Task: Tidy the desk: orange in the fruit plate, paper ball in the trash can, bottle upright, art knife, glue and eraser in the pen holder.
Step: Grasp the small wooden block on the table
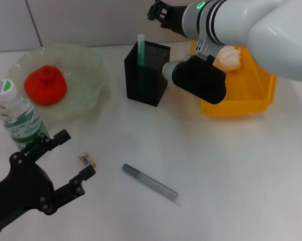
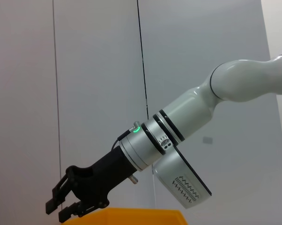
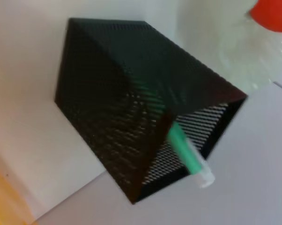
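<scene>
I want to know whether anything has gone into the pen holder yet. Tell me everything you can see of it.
The pen holder is a square, upright cup of black metal mesh, open at the top, standing on the white table between the fruit plate and the trash can, touching neither. One green stick with a pale cap leans in a corner, its top poking above the rim. The right wrist view shows nothing else inside. The right gripper hovers behind and above it, not touching.
</scene>
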Available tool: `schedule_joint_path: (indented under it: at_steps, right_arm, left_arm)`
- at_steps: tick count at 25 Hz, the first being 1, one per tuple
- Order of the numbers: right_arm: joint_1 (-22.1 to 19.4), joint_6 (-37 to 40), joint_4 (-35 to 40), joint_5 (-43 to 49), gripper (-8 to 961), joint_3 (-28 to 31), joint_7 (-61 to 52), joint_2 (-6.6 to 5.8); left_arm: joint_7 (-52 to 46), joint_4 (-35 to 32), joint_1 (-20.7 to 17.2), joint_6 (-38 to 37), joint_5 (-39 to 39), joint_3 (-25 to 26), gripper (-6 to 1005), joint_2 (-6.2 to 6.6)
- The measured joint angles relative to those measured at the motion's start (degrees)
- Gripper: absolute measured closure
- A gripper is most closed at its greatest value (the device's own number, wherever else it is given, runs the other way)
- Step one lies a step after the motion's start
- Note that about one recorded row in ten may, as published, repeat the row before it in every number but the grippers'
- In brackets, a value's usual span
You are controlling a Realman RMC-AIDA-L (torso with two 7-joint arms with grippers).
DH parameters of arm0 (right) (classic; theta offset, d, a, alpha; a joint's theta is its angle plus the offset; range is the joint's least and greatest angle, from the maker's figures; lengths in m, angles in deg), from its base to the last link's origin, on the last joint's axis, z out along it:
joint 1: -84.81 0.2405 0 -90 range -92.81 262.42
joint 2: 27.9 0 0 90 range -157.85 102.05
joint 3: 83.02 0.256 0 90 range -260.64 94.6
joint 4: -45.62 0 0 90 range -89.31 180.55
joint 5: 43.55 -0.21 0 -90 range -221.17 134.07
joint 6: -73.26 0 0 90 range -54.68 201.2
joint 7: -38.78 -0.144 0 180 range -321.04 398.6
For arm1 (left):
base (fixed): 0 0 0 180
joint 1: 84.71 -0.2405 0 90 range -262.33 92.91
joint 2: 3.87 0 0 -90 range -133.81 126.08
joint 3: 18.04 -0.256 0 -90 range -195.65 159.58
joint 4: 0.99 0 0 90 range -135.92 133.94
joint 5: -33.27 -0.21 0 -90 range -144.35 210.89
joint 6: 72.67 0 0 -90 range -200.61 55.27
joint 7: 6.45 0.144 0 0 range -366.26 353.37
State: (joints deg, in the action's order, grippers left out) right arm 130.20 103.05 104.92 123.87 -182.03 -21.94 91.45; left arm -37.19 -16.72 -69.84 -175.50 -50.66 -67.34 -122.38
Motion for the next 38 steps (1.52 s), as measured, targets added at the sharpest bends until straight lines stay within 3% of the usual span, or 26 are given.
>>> schedule_joint_path:
  at_steps: [3, 7, 11, 17, 21, 25, 26, 31, 33, 34, 38]
  right_arm:
    - [-0.4, 1.6, 3.4, 0.0, 624, 0.6, -4.3, 0.00]
    - [-1.3, 9.8, 13.4, -0.1, 604, 3.0, -16.3, -0.10]
    - [-3.3, 12.6, 21.3, -4.1, 583, 6.9, -24.1, -0.17]
    - [-11.0, 13.9, 31.4, -22.8, 551, 13.7, -27.6, -0.12]
    - [-17.8, 14.2, 34.0, -41.9, 530, 18.1, -27.3, -0.13]
    - [-25.3, 15.0, 31.8, -60.9, 509, 20.8, -23.0, -0.16]
    - [-27.1, 16.2, 30.3, -66.3, 467, 21.7, -20.7, -0.16]
    - [-32.3, 31.5, 18.1, -90.3, 283, 27.2, -9.9, -0.22]
    - [-32.4, 38.0, 12.4, -93.7, 249, 29.9, -7.7, -0.23]
    - [-32.2, 44.3, 6.1, -95.7, 232, 33.0, -5.5, -0.22]
    - [-31.7, 50.8, -2.0, -95.8, 165, 36.8, -2.4, -0.28]
  left_arm:
    - [0.0, 0.0, 0.0, 0.0, 0.0, 0.0, 204, 0.06]
    - [0.0, -0.1, 0.0, -0.3, 0.0, 0.0, 204, 0.13]
    - [0.0, -0.3, 0.0, -0.5, 0.0, 0.0, 204, 0.13]
    - [0.0, -0.5, 0.0, -1.0, -0.1, 0.0, 204, 0.22]
    - [0.1, -0.7, -0.1, -1.8, -0.1, 0.0, 204, 0.29]
    - [0.0, -1.4, -0.5, -2.3, -0.3, 0.0, 204, 0.34]
    - [0.0, -1.4, -0.5, -2.4, -0.3, 0.0, 204, 0.35]
    - [-0.5, -1.7, -0.5, -3.3, -0.2, 0.0, 204, 0.39]
    - [-2.8, -3.0, -0.5, -3.3, -0.3, -0.1, 204, 0.40]
    - [-5.5, -4.7, -0.4, -3.0, -0.6, -0.3, 204, 0.39]
    - [-8.8, -6.6, -0.1, -2.1, -0.9, -1.0, 204, 0.39]
